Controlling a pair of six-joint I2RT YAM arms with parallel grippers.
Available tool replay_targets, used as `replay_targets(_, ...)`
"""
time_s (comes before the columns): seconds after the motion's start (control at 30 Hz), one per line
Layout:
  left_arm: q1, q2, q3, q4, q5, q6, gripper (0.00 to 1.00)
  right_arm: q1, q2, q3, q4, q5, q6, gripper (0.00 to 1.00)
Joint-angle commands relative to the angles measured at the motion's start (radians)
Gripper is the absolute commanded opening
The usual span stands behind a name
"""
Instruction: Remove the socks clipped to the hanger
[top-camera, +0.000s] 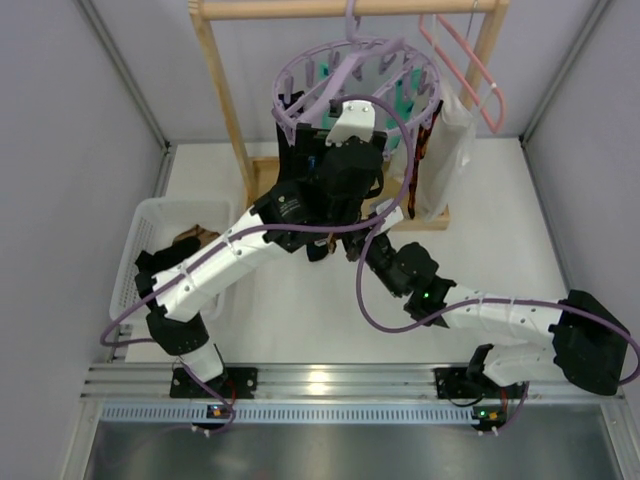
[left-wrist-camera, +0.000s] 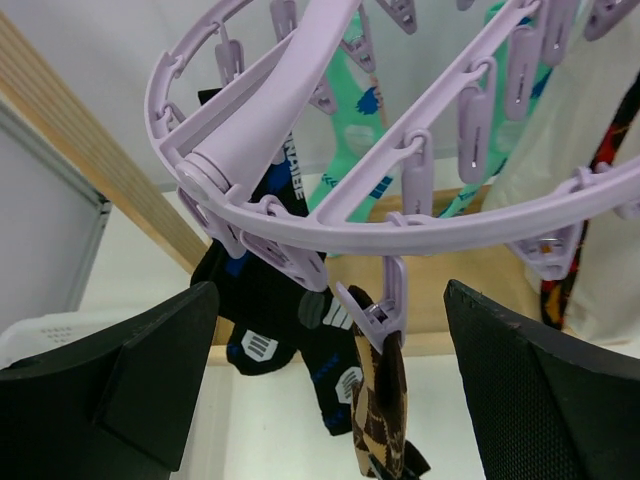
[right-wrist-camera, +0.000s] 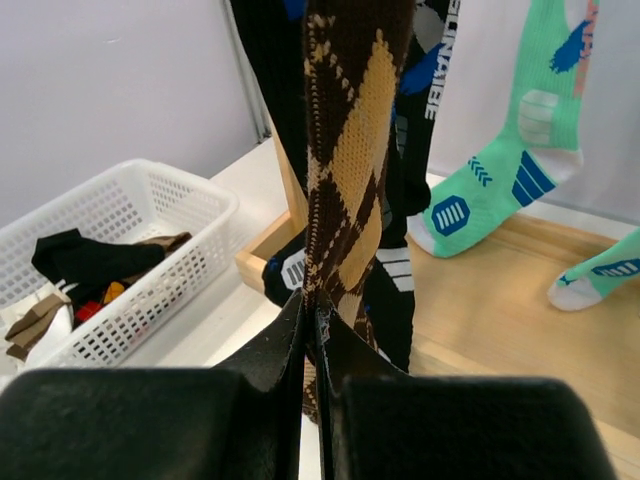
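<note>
Your round lavender plastic ring hanger (top-camera: 355, 75) hangs from the wooden rack frame (top-camera: 222, 90) at the far side of the white desk (top-camera: 290, 320), spokes fanning out and clips dangling all round. Under it hang black socks with blue-white marks (left-wrist-camera: 265, 305), teal-green socks with white patches (right-wrist-camera: 520, 150), and one brown-orange argyle sock (right-wrist-camera: 345, 150) pinned in a lavender clip (left-wrist-camera: 385, 300) on the near rim. Your right jaws are clenched on that argyle sock low down, with the fabric pinched flat between them. Your left jaws are spread wide either side of that clip, just below the ring, touching nothing. From above, your left arm (top-camera: 230, 250) stretches up to the hanger, and its wrist covers both sets of jaws. A white plastic mesh basket (right-wrist-camera: 130, 230) on the left holds dark and tan fabric, too jumbled to count.
</note>
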Motion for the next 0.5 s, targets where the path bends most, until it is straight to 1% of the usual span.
replay_targets(0.0, 0.013, 0.038, 0.038, 0.022, -0.103, 0.035, 0.97, 0.036, 0.016, 0.056, 0.043, 0.009, -0.022, 0.00)
replay_targets(0.07, 0.013, 0.043, 0.030, 0.023, -0.111, 0.019, 0.96, 0.039, 0.021, 0.058, 0.050, 0.016, -0.027, 0.00)
replay_targets(0.2, 0.019, 0.049, 0.033, 0.023, -0.083, -0.001, 0.86, 0.041, 0.019, 0.058, 0.045, 0.005, -0.031, 0.00)
replay_targets(0.4, 0.043, 0.091, 0.044, 0.023, -0.072, -0.012, 0.79, 0.056, 0.022, 0.064, 0.043, 0.002, -0.045, 0.00)
replay_targets(0.47, 0.051, 0.094, 0.043, 0.025, -0.058, -0.018, 0.78, 0.056, 0.026, 0.073, 0.037, 0.003, -0.045, 0.00)
